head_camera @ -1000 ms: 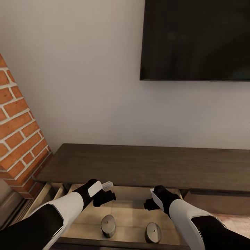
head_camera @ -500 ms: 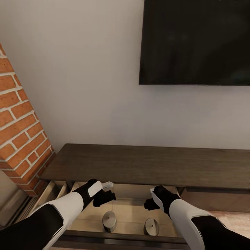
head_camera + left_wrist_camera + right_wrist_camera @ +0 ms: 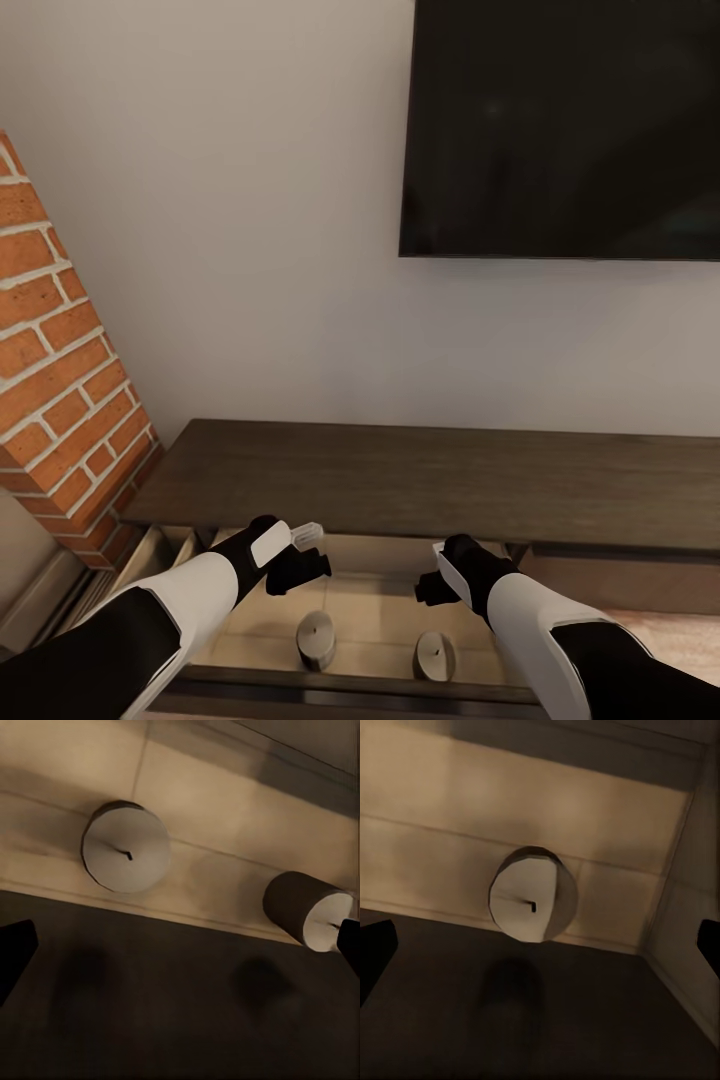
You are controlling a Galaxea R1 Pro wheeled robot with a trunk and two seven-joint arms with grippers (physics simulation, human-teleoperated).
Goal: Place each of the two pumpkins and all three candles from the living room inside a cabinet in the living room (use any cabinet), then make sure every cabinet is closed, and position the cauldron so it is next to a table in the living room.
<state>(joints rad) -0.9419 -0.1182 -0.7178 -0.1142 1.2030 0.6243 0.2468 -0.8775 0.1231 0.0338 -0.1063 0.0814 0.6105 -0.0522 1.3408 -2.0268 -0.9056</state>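
Observation:
The long dark brown cabinet (image 3: 420,480) stands against the wall with one drawer (image 3: 370,605) pulled out, pale beige inside. Two beige-grey candles (image 3: 316,638) (image 3: 435,655) stand upright in it near its dark front panel. My left gripper (image 3: 312,550) hovers open above the left candle (image 3: 126,857), with the other candle (image 3: 311,916) beside it. Above the right candle (image 3: 532,904) hangs my right gripper (image 3: 430,570), also open. Neither gripper holds or touches anything.
A black TV (image 3: 560,125) hangs on the white wall above the cabinet. A red brick column (image 3: 60,370) rises close on the left. A second drawer slot (image 3: 165,550) is open left of the first. Wood floor (image 3: 660,625) lies at the right.
The whole picture has shifted, so the camera moved: the TV sits lower and the brick column further right. Less of the drawer's inside is in view. Both grippers stay open.

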